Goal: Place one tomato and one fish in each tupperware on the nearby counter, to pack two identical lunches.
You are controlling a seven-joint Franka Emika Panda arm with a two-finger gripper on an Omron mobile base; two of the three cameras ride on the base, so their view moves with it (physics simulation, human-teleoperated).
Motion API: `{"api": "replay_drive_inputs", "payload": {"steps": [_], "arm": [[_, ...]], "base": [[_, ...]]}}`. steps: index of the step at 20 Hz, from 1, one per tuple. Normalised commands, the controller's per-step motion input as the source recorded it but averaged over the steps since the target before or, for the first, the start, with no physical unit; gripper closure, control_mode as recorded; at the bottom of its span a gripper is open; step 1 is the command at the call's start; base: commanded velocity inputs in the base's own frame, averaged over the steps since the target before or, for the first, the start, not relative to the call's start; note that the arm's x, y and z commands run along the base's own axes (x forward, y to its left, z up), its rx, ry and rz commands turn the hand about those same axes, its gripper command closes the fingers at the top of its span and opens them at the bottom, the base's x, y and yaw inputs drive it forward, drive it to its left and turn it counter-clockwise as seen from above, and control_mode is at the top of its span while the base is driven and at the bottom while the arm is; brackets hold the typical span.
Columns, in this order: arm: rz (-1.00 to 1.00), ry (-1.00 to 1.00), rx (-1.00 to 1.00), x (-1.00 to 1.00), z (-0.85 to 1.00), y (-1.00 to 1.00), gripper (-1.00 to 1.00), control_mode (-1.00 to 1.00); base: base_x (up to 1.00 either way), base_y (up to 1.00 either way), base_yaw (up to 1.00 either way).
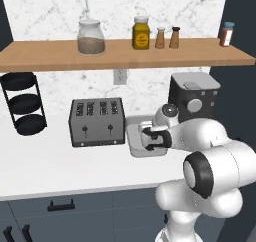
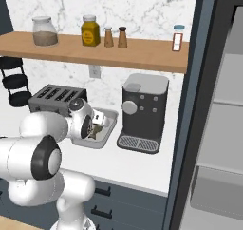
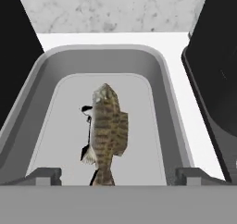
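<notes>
Fish (image 3: 107, 131) lying flat on the floor of the tupperware (image 3: 157, 75), directly under my gripper (image 3: 111, 176) – seen from the hand camera it sits between the two fingertips (image 3: 44, 174) with the tail end nearest them and the head pointing away. Jaws stand wide, nothing touching the fish, so I read it as released into the tub, not held. Lengthwise down the middle of the tub makes sense: it fits inside the rim with bare floor on both sides for the tomato this lunch needs.

From the base cameras my gripper (image 2: 97, 124) hangs low over the tupperware (image 1: 134, 136), which sits on the counter (image 1: 55, 168) wedged between the toaster (image 1: 96, 121) on one side of the hand and the coffee machine (image 2: 142, 111) on the other – tight slot, which is why I'm coming in from above rather than from the side. No tomato visible in this tub. I can only make out one tub from here; the arm hides much of that patch of counter.

My judgement: fish step for this tub done, next I need a straight lift clear of the rim before swinging away
</notes>
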Motion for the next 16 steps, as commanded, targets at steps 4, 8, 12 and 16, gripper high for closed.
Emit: {"api": "replay_drive_inputs", "payload": {"steps": [4,8,12,16], "arm": [[0.0,-0.09,0.0,-1.0,0.66,0.0,-1.0,-1.0],[0.0,-0.04,0.0,-1.0,0.76,0.0,-1.0,-1.0],[0.0,-0.01,0.0,-1.0,0.69,0.0,-1.0,-1.0],[0.0,-0.05,0.0,-1.0,0.23,-0.02,-1.0,-1.0]], "base": [[0.0,0.0,0.0],[0.0,0.0,0.0],[0.0,0.0,0.0],[0.0,0.0,0.0]]}}
